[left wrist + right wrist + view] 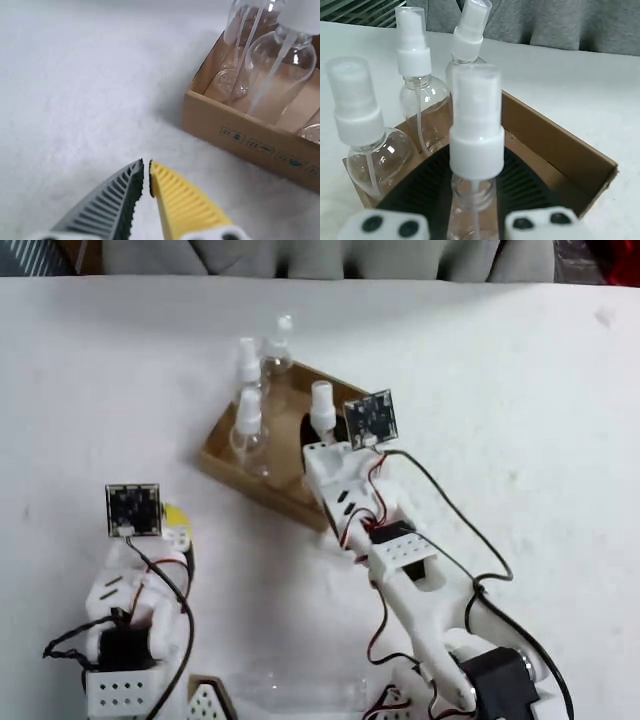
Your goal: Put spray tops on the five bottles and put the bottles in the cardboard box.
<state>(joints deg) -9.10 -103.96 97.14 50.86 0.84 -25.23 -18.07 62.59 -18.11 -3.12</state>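
Just over the right-hand corner of a shallow brown cardboard box (225, 462), a clear round-bodied plastic bottle with a white spray top (474, 145) stands upright in the grip of the right arm's end effector (474, 200). Its black ribbed jaws close on the bottle from both sides below the spray top. Whether the bottle's base touches the box floor cannot be told.

Three more clear bottles, each already wearing a white spray top, stand upright close by. One (375, 155) is just beside the held bottle, a second (422, 107) is behind it inside the box, and a third (467, 35) is at the far corner with its base hidden.

The box sits at an angle near the middle of the white bench (500, 360). The right arm stretches from the near right edge of the bench to the box, with red and black wires running along it.

The left arm is folded back at the near left, well apart from the box. Its end effector (146, 177) hangs low over bare bench, the tips of its grey finger (112, 207) and yellow finger (182, 205) together and holding nothing.

A clear plastic item (290, 690) lies at the near edge between the two arm bases, too indistinct to identify.
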